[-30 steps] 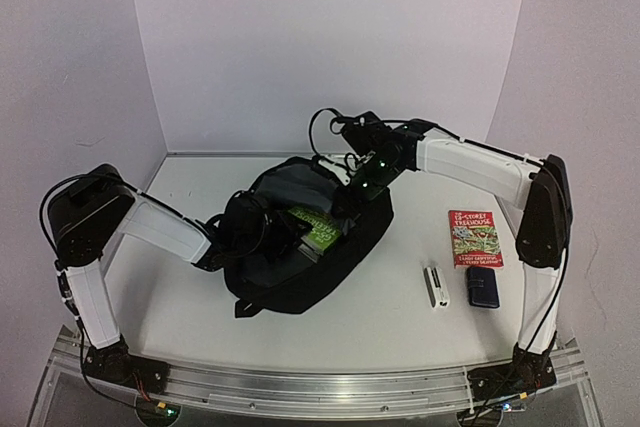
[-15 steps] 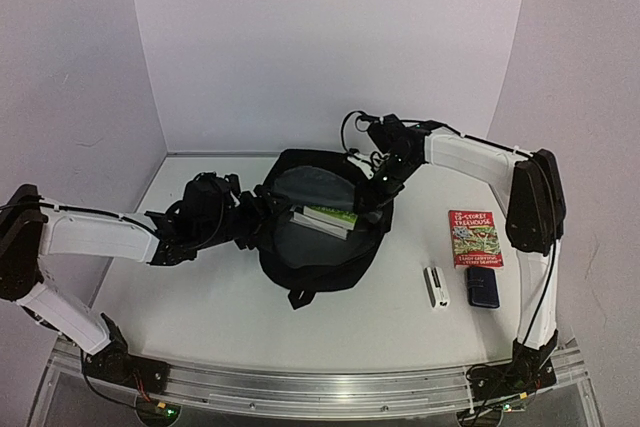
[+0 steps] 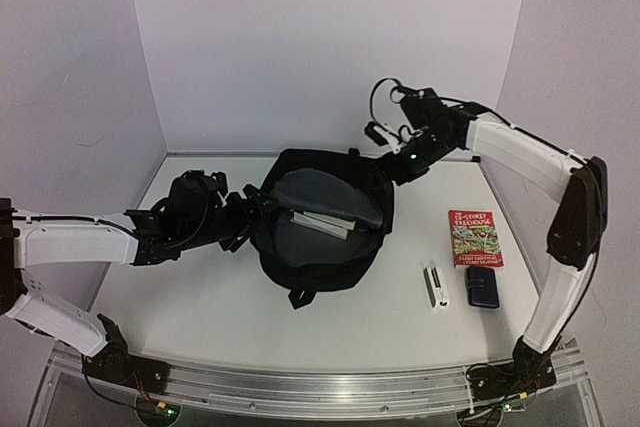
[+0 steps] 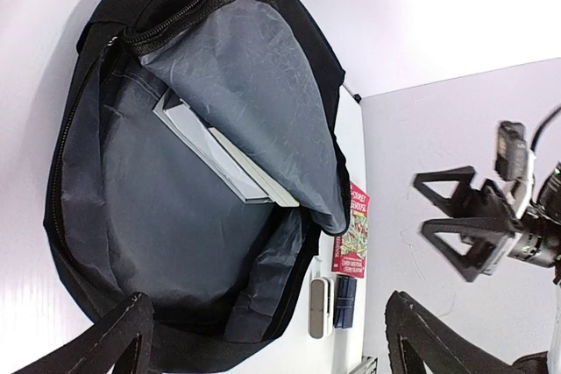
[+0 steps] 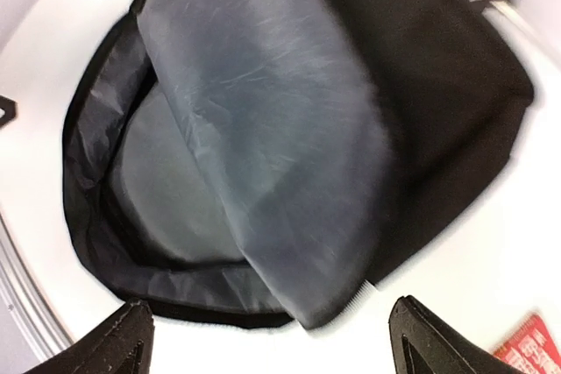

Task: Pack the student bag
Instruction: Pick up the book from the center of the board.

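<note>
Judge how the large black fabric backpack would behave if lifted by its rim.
The large black fabric backpack would probably sag and fold: its grey lining flap lies creased and slumped. The flat white-edged book inside would likely slide and weigh one side down.

We found the student bag (image 3: pixel 322 265) lying open on the table (image 3: pixel 200 297), grey lining up, with pale book edges (image 3: pixel 325 219) showing inside. The left gripper (image 3: pixel 240 219) was at its left rim and the right gripper (image 3: pixel 385 165) at its far right edge. Well right lay a red book (image 3: pixel 474 238), a white box (image 3: pixel 436 286) and a dark-blue case (image 3: pixel 483 287).
</note>
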Motion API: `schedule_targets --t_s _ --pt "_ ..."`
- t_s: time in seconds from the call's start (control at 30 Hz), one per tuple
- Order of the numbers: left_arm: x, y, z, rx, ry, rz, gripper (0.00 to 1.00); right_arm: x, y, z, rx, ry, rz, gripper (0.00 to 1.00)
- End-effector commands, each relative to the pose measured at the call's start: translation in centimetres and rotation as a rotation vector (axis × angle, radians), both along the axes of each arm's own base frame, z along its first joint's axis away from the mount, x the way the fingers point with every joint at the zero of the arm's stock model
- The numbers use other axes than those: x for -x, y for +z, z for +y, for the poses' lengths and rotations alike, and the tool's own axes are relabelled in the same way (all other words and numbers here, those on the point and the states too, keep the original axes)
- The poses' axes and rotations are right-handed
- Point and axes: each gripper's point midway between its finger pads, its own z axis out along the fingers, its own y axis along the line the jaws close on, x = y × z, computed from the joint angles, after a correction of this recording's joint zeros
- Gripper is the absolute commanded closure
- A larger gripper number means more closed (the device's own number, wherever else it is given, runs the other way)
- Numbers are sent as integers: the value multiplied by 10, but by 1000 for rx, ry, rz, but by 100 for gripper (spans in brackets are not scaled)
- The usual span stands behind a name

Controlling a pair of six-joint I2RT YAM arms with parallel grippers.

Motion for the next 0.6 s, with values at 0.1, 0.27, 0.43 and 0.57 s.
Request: schedule_targets --t_s 0.1,0.27,0.43,0.57 --pt "6 10 10 -15 6 -34 7 -10 10 -125 62 -302 -14 7" --pt "7 14 11 -19 -1 -43 6 2 -31 -213 183 -483 66 7" --pt "7 16 11 -22 0 -51 6 19 -62 -286 230 -632 157 8" --pt "7 15 12 -18 4 -49 6 37 -92 -324 263 -701 248 8"
